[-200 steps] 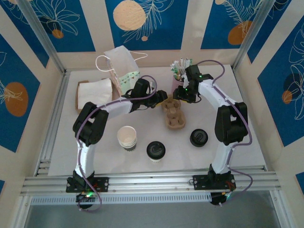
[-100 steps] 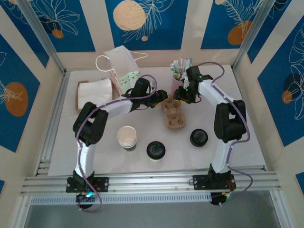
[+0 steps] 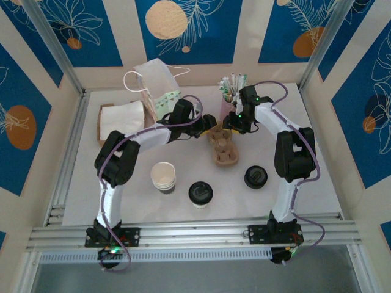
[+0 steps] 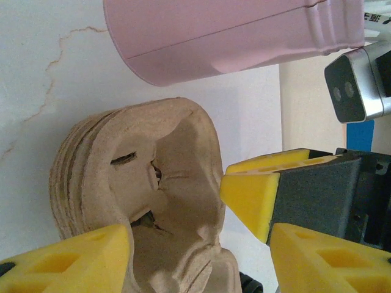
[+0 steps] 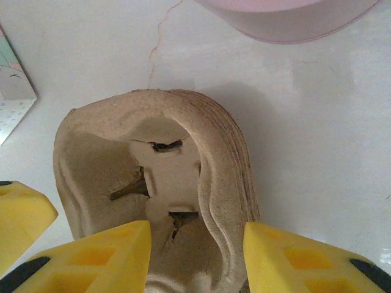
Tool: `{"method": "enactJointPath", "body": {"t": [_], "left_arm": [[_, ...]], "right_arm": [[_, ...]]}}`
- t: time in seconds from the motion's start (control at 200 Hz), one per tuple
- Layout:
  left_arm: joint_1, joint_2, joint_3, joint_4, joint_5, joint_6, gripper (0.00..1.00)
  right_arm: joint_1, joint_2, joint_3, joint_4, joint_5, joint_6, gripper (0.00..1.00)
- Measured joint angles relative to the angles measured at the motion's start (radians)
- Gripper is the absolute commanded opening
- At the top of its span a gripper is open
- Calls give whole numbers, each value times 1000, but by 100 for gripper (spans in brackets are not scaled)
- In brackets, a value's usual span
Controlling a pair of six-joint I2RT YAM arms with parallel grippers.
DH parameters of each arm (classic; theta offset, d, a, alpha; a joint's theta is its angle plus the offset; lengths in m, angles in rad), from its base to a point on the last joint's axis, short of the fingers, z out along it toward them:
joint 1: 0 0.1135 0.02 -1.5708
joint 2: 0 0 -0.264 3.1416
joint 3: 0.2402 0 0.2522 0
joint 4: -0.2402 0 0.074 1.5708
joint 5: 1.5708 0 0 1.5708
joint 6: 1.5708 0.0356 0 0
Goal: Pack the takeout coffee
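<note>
The takeout coffee (image 3: 200, 193), a whitish paper cup with a black sip lid, stands near the front of the table, away from both grippers. A stack of brown pulp cup carriers (image 3: 223, 148) lies mid-table. My left gripper (image 3: 211, 127) is open at the stack's far left end, and its yellow fingers straddle the top carrier (image 4: 165, 183). My right gripper (image 3: 231, 125) is partly closed at the far right end, straddling the carrier's rim (image 5: 214, 177). The left gripper (image 4: 195, 262) and right gripper (image 5: 195, 259) each show a gap beside the pulp.
A stack of lidless cream cups (image 3: 163, 177) stands left of the coffee and a loose black lid (image 3: 255, 177) lies to its right. A pink cup of stirrers (image 3: 228, 107) stands just behind the carriers. A paper bag (image 3: 156, 85) and napkins (image 3: 120, 119) sit at the back left.
The right gripper has edged slightly down at the carrier stack. Nothing else has moved.
</note>
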Motion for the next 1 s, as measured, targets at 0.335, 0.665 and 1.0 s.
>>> {"method": "enactJointPath", "body": {"t": [0.335, 0.665, 1.0], "left_arm": [[0, 0, 0, -1, 0, 0, 63], [0, 0, -2, -4, 0, 0, 63], [2, 0, -15, -3, -1, 3, 64]], "right_arm": [[-5, 0, -4, 0, 0, 3, 46], [-5, 0, -5, 0, -17, 3, 45], [-9, 0, -6, 5, -56, 7, 45]]}}
